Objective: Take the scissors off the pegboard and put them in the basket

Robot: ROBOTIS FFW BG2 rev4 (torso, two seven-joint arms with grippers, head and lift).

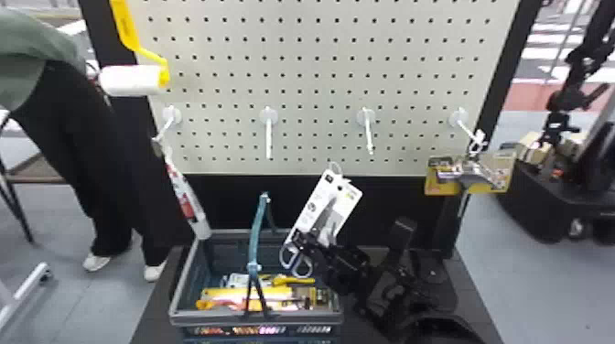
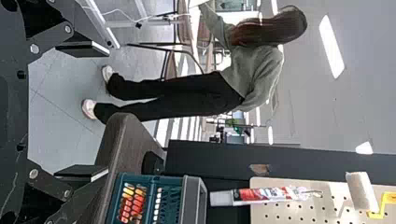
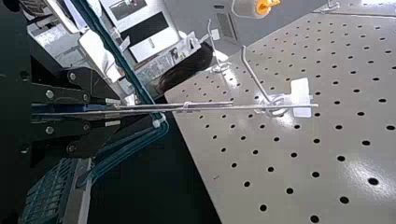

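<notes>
My right gripper [image 1: 315, 242] is shut on the carded scissors [image 1: 326, 206] at their handle end, holding them tilted over the right rear of the basket [image 1: 256, 315]. In the right wrist view the scissors' card [image 3: 205, 108] is seen edge-on, pinched by the right gripper [image 3: 112, 112]. The card is off the pegboard [image 1: 320, 100]. In the left wrist view my left gripper [image 2: 23, 112] stands open, its fingers wide apart with nothing between them, facing away from the basket [image 2: 194, 200].
The basket's blue handle [image 1: 256, 238] stands upright beside the scissors; packaged items [image 1: 256, 295] lie inside. A tube [image 1: 186, 196] hangs at the left peg, a yellow-carded tool [image 1: 471, 174] at the right one. Two bare hooks [image 1: 268, 137] jut out between.
</notes>
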